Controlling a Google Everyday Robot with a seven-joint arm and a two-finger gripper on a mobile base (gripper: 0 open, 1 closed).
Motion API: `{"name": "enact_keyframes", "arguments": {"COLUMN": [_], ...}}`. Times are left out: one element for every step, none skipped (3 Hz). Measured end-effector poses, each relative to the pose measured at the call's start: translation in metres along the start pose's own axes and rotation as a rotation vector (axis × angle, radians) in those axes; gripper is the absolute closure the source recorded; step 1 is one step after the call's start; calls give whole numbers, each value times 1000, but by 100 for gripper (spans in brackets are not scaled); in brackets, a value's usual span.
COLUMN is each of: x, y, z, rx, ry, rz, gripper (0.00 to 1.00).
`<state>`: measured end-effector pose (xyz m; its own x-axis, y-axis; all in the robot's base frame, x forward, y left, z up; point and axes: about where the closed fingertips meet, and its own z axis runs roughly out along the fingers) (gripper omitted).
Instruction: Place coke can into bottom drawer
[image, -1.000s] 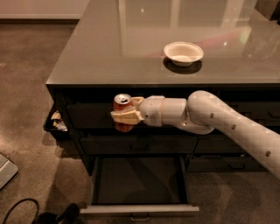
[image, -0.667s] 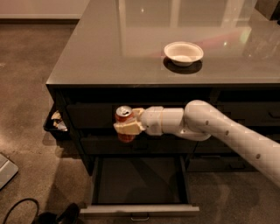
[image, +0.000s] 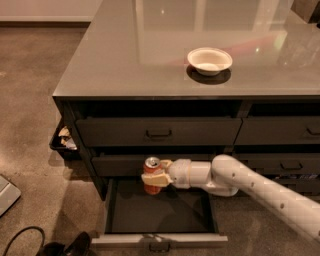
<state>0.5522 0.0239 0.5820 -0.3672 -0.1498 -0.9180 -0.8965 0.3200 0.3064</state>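
The coke can (image: 151, 170) is red with a silver top and stands upright in my gripper (image: 154, 176), which is shut on it. My white arm reaches in from the right. The can hangs over the back left part of the bottom drawer (image: 160, 212), which is pulled out, dark inside, with its handle at the front edge. The can's base is at about the level of the drawer's back rim; I cannot tell whether it touches the drawer floor.
A white bowl (image: 209, 60) sits on the grey counter top (image: 150, 45). Two shut drawers (image: 158, 131) lie above the open one. A black bin (image: 63, 141) with scraps hangs at the cabinet's left side. Cables and a dark object (image: 62, 246) lie on the floor at the lower left.
My gripper has moved down and a little to the right with the can, from in front of the upper drawers to just over the open bottom drawer.
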Motion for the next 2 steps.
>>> {"name": "enact_keyframes", "arguments": {"x": [77,139], "y": [-22,-44], "z": [22,50], "rx": [44,138], "ry": [-13,42], "rz": [83,211], "gripper": [100,100]}}
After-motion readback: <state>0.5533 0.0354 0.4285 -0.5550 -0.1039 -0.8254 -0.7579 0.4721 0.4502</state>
